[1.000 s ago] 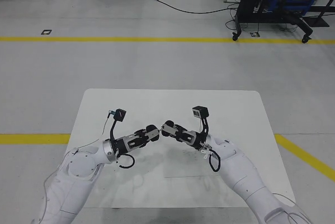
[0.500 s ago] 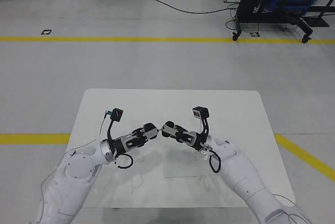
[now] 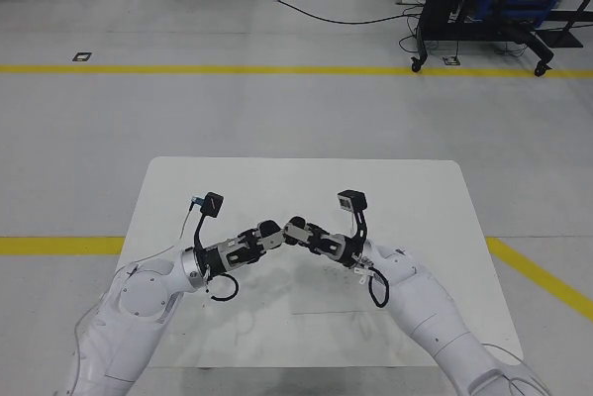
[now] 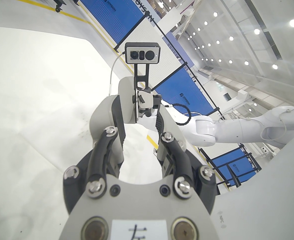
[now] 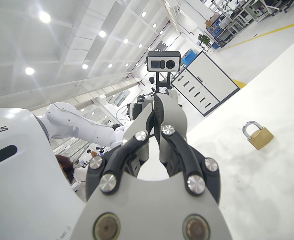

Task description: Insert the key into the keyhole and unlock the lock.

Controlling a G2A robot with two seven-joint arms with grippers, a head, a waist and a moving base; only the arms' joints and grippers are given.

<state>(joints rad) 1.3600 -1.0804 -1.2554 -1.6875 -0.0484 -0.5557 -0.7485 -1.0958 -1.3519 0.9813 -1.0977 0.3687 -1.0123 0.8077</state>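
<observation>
A: Entry: claw states. What is the left claw [image 4: 139, 117] doing?

B: It is standing open, its two ribbed fingers [image 4: 118, 118] spread well apart. It is hovering over the white rectangular worktop [image 3: 415, 198], near the middle.

A: And the right claw [image 5: 156, 101]?

B: Its fingers are pressing together, with the ribbed pads meeting along their length. I cannot tell whether anything thin is being pinched between them.

A: How are the two claws sitting relative to each other?

B: In the top view they are pointing at one another, tip to tip and nearly touching, above the worktop's centre. In the left wrist view the end of the right arm is showing through the gap between the left fingers.

A: Where is the lock lying?

B: The brass padlock with the silver shackle [image 5: 258, 136] is lying flat on the worktop, off to one side of the right claw. It is not touching either claw. The shackle is arching over the body and appears seated. I cannot make out the keyhole.

A: Surroundings?

B: Yellow tape lines [image 3: 227, 68] are running across the grey floor [image 3: 78, 148] beyond the worktop. A black wheeled frame [image 3: 444, 35] is standing at the far edge of the top view.
</observation>
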